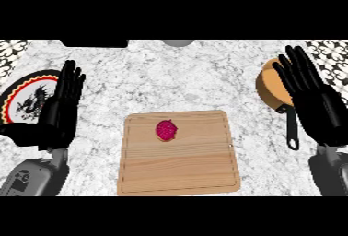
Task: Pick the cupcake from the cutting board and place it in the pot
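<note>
A pink-red cupcake [166,130] sits on the upper middle part of a wooden cutting board [179,166] at the centre of the marble counter. An orange pot [271,87] with a black handle [292,131] stands at the right, partly hidden behind my right hand [314,102]. That hand is open, fingers straight and pointing up, well to the right of the board. My left hand [60,108] is open too, fingers up, to the left of the board. Neither hand touches the cupcake.
A round plate [20,99] with a black dragon design and a red-yellow rim lies at the far left, partly behind my left hand. A dark object [94,43] and a grey round object [179,42] sit at the counter's far edge.
</note>
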Available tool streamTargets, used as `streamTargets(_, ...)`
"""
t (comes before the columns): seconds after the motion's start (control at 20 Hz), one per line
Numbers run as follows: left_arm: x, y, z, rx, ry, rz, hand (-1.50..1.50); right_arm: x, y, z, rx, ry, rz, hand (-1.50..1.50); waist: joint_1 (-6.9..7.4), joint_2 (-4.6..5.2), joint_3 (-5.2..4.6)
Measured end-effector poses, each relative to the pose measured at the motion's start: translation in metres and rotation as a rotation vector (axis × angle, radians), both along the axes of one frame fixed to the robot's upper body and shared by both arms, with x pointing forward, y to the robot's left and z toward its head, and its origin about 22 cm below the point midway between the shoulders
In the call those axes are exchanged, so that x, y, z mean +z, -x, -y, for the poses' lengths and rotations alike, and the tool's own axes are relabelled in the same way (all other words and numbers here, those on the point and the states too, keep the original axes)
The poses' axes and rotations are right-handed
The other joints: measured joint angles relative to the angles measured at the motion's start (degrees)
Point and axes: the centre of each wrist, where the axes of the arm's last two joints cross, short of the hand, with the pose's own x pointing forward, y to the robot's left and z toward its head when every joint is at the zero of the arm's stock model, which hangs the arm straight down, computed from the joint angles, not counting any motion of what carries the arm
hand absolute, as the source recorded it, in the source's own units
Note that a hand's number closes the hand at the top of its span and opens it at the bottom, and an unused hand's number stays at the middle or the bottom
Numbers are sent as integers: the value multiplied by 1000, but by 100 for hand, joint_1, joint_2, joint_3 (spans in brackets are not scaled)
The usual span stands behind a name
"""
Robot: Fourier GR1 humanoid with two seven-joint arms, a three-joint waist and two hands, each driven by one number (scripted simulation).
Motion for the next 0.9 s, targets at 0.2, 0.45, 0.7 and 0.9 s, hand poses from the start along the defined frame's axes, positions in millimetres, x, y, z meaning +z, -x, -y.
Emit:
streamTargets(0.2,-2,1,7,-45,11,-56,0,-11,-8,-52,234,12,-60,-150,217,55,82)
streamTargets(0.45,-13,4,19,-119,27,-178,0,1,-15,-101,428,277,54,-150,456,46,81)
streamTargets(0.7,-17,8,18,-121,47,-264,0,-36,-17,-120,426,325,278,-150,301,65,125)
streamTargets(0.9,-9,12,14,-113,58,-293,0,-37,-30,-116,455,433,383,-150,180,36,130)
